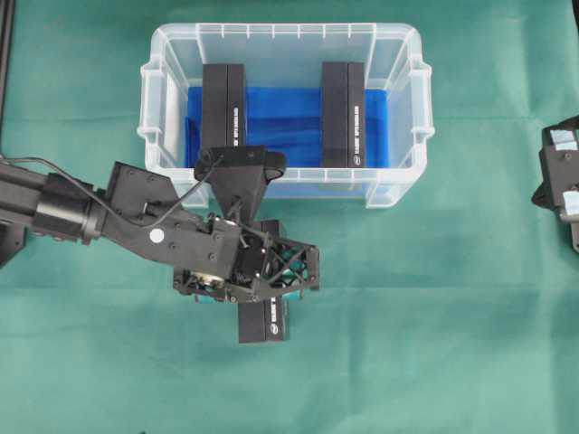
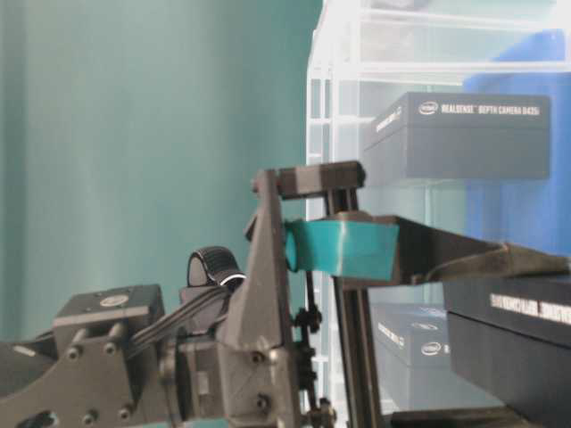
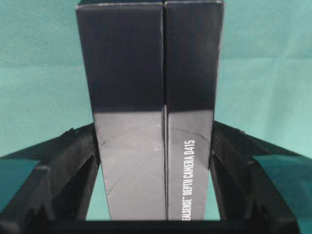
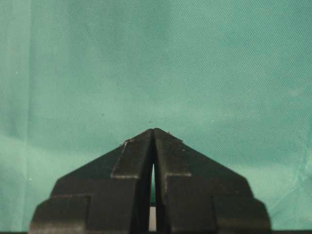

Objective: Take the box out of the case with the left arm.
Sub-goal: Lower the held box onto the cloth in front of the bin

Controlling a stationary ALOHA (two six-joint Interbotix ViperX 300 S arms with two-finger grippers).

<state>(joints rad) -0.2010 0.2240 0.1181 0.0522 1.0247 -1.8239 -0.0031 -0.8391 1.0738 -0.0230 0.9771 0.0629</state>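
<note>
From above, the left end effector sits outside the case, over the green worktop in front of its near wall. A black box pokes out from under it, well clear of the tub. Two more black boxes, one to the left and one to the right, stand on the blue sheet inside. The right end effector rests at the far right edge, apart from everything.

From table level, a teal finger pad is in the foreground, and the carried box fills the lower right corner. Behind them the case wall shows a box through the plastic.

The left wrist camera looks straight down the box, a dark finger hugging each long side, so the end effector is pinching the box. Green cloth lies behind it; I cannot tell whether the box touches the worktop yet.

The right wrist camera shows its fingers pressed together over bare cloth.

I'd say the lifting-out is done and this is the set-down. The next move calls for lowering until the box rests flat, then spreading the fingers and backing off without tipping it.
</note>
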